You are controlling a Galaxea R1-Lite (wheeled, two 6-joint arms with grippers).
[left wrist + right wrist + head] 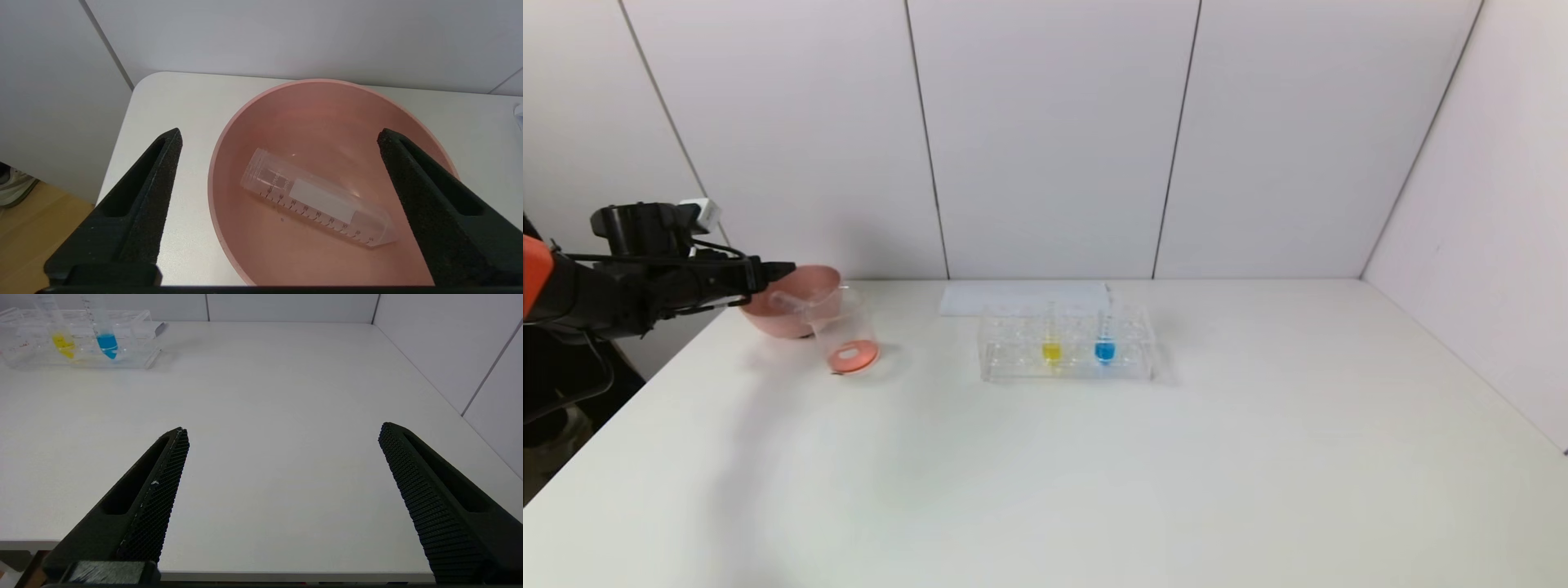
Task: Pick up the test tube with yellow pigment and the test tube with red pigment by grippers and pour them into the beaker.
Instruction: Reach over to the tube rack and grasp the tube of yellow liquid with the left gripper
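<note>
Empty tube [316,199] in pink bowl [327,106]

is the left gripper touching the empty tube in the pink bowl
Apart. The left wrist view shows the left gripper open wide above the pink bowl, with the empty tube lying loose on its floor, clear of both fingers.

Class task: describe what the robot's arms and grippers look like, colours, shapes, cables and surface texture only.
The left gripper is black with long pointed fingers, thin black cables, a small white box on its bulky wrist and an orange arm segment. The right gripper has matching black tapered fingers with cross-hatched inner pads.
</note>
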